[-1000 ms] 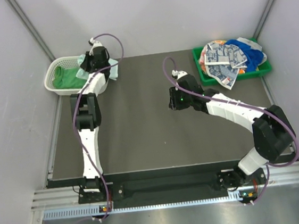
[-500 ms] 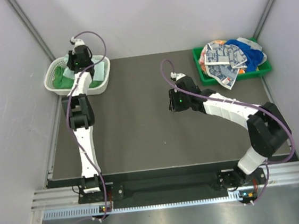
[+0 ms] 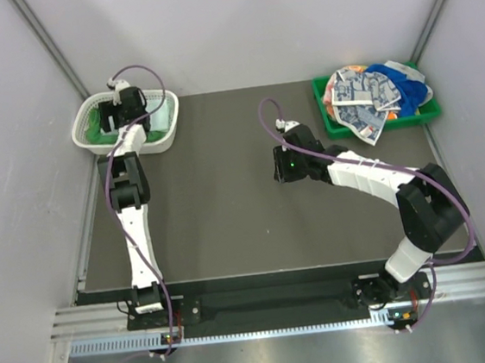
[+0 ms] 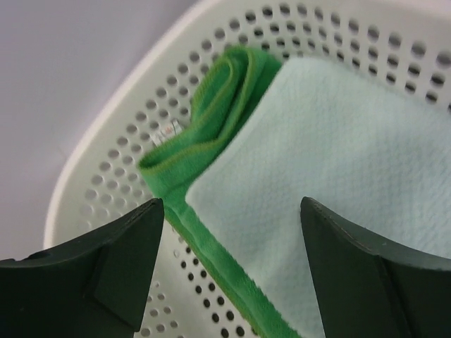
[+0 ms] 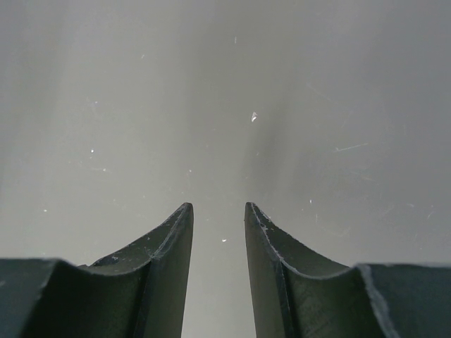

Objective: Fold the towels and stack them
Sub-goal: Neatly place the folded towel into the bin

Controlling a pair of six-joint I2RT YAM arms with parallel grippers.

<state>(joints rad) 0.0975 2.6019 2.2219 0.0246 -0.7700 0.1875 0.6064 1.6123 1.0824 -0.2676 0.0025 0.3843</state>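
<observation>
I see my left gripper (image 4: pixel 231 210) spread wide and empty above the folded pale mint towel (image 4: pixel 338 155). It lies flat on the bright green towel (image 4: pixel 218 105) in the white mesh basket (image 4: pixel 106 176). My right gripper (image 5: pixel 218 208) hangs narrowly parted, holding nothing, over the dark table (image 5: pixel 211 84).

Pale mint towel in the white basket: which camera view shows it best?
Left wrist view: the pale mint towel is close up, folded flat on the bright green towel inside the basket. Top external shows only a small mint patch beside the left gripper. Right wrist shows only table surface.
</observation>
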